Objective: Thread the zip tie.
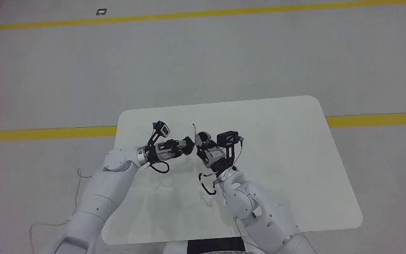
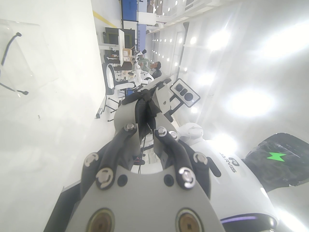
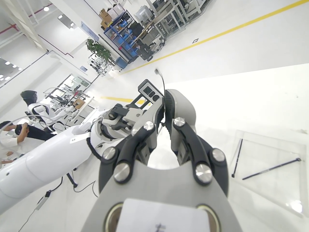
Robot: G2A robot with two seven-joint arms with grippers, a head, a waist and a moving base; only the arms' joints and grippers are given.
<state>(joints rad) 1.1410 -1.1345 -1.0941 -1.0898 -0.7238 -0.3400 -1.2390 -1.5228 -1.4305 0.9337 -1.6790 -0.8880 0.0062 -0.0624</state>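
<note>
Zip tie (image 3: pixel 163 85) held where the two grippers meet.
Left gripper (image 2: pixel 144 97) is seen clenched, its hold hidden; right gripper (image 3: pixel 165 103) is clamped on the zip tie, whose free end rises beyond its fingertips. Tail and head should be lined up squarely before any push.

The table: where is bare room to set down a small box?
Free: the right part of the table, between the right arm and the right edge, looks bare, also the far strip. Crowded: middle-left, where left fingers and right fingers hold the zip tie. The clear tray of spare ties lies somewhere; I cannot place it.
</note>
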